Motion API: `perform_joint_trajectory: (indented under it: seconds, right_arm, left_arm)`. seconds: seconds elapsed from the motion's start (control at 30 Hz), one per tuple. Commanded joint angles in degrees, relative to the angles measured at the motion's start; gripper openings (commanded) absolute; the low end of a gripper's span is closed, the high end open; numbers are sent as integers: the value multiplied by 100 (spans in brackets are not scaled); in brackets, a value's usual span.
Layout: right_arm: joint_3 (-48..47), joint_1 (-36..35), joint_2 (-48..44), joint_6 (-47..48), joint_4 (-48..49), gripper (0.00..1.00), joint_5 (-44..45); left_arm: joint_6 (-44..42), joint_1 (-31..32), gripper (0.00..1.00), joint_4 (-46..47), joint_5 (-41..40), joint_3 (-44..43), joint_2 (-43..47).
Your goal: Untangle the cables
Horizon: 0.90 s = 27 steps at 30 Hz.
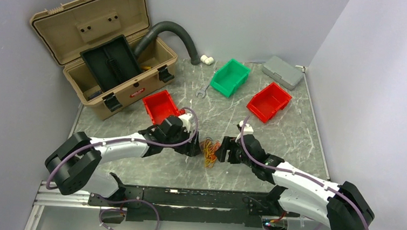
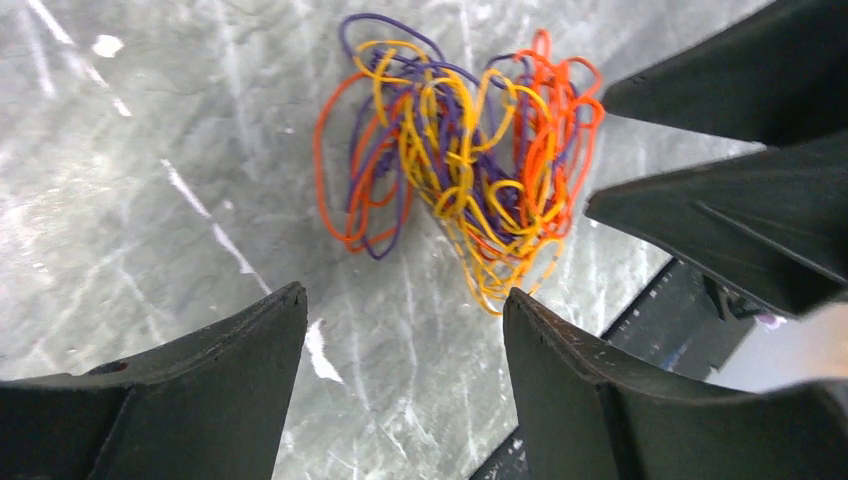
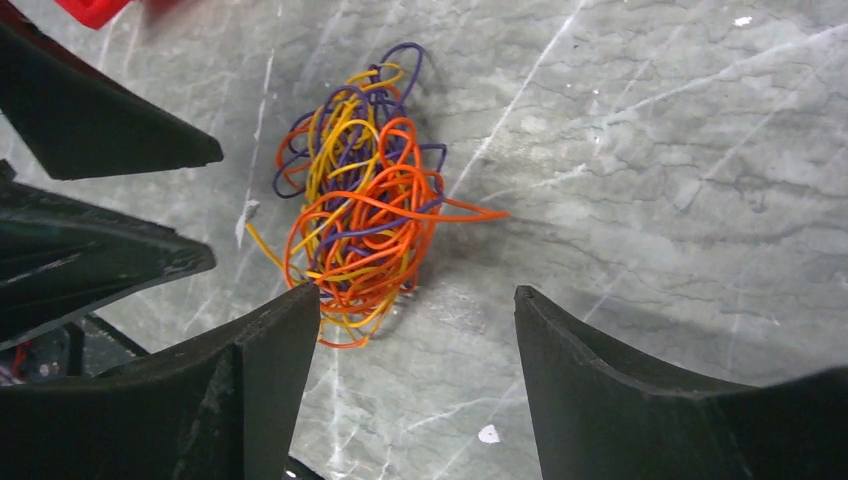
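Top external: high, behind the arm bases, facing down and forward; whole table [image 1: 276, 131] in frame, far off. Left wrist: close to the table, looking down past the left gripper [image 2: 400, 300] at the cables [image 2: 460, 170]. Right wrist: equally close, from the opposite side, past the right gripper [image 3: 415, 295]. All three share the cables; each wrist view catches the other gripper at its edge.

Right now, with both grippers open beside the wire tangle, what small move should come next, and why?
Probably ease the left gripper forward and close it on the near end of the wire tangle. Both grippers stand open, neither holds a wire, and it lies in one clump between them; the right gripper then has something to pull against.
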<state>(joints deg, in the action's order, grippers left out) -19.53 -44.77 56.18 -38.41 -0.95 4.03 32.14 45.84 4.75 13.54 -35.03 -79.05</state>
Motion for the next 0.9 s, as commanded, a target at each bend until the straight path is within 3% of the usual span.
perform_joint_trajectory:
  seconds: [0.0, 0.23, 0.4, 0.6, 0.67, 0.7, 0.87]
  right_arm:
    - [-112, -4, 70, -240, 538, 72, -185]
    - [-300, -5, 853, -460, 919, 67, -321]
    - [-234, 0, 1191, -661, 972, 43, -230]
    - [-179, -5, 949, -605, 839, 11, -130]
    - [-270, -5, 907, -537, 602, 0, -22]
    - [-357, 2, 870, -507, 422, 0, 93]
    - [-684, 184, 431, -543, -994, 0, 1279]
  left_arm:
    - [-46, 17, 75, -379, -631, -380, -127]
    - [-136, 20, 70, -351, -506, -861, -927]
    - [-283, 15, 62, -263, -294, -1152, -1459]
    - [-345, 19, 35, 90, -86, -1207, -1741]
    - [-344, 17, 12, 250, -143, -1119, -1660]
    - [-289, 18, 0, 235, -237, -1046, -1578]
    - [-315, -195, 0, -142, -566, -653, -755]
